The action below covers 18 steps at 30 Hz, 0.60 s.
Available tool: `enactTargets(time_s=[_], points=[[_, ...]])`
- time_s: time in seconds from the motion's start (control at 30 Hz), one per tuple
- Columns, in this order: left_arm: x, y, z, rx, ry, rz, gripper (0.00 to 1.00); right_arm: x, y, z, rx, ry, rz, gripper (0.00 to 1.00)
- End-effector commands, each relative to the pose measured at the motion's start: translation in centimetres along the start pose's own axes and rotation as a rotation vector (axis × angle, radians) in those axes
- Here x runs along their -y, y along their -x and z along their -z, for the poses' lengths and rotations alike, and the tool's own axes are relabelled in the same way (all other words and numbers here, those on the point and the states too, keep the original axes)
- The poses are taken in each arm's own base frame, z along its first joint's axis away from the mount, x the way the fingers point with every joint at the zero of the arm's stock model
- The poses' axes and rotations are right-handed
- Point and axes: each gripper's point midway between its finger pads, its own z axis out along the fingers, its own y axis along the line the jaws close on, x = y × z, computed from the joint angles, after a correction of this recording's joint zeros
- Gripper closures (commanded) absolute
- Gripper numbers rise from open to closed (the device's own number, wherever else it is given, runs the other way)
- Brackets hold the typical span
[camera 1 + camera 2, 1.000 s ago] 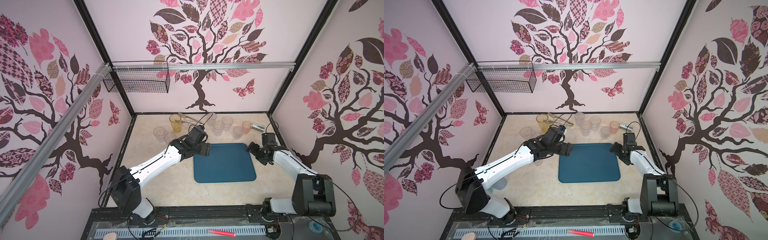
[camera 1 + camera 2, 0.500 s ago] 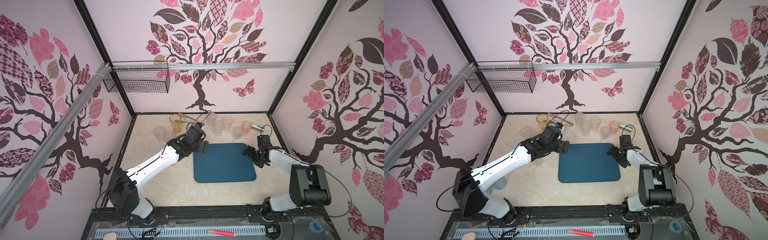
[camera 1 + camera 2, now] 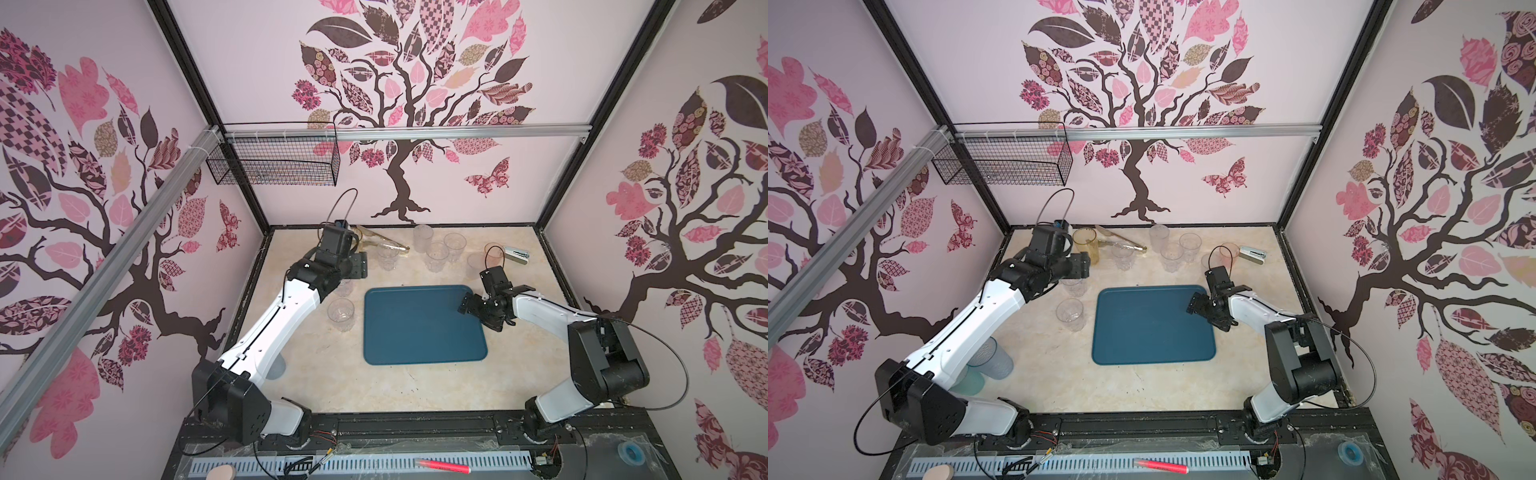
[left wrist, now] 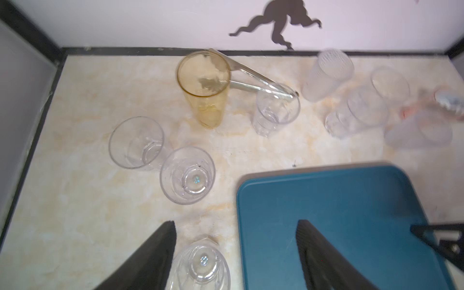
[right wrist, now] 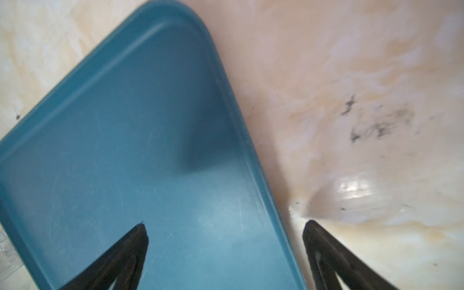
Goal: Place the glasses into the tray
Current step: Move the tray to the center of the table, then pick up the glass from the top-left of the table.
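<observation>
"Both top views?"

"The tray point(image 3: 424, 328) lies bare. The glasses point(image 3: 436, 255) all stand on the table point(image 3: 332, 374), beyond the tray's far edge and beside one short edge."

"Left wrist?"

"The left gripper point(image 4: 236, 222) is spread, with a clear glass point(image 4: 200, 263) well below its fingers, beside the tray's corner. Nothing is pinched. I'd centre on it before squeezing."

"Right wrist?"

"Only here: the right gripper point(image 5: 226, 222) gapes wide, straddling the tray's rim and holding nothing."

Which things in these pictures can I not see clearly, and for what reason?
1. Frosted glasses: partly behind the left arm, in both top views.
2. Clear glass, left wrist view: cut off by the picture's edge.
3. Pink glass and stapler, left wrist view: blurred, at the picture's edge.
</observation>
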Motion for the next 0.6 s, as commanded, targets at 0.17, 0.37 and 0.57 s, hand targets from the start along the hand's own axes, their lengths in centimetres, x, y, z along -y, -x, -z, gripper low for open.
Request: enactTargets(time_s=[0.17,0.37,0.57], points=[[-3.3,3.7,-3.5,-0.152,0.011,0.133,0.48,-2.9,3.7,5.8,0.144,0.069,0.032,0.04],[-6.3,6.4,-9.0,-0.25,0.027,0.184,0.64,-4.2,2.4,5.7,0.116,0.15,0.037,0.09],[-6.6,7.1,-12.7,-0.255,0.044,0.183,0.62,-4.7,0.4,5.5,0.102,0.169,0.075,0.09]])
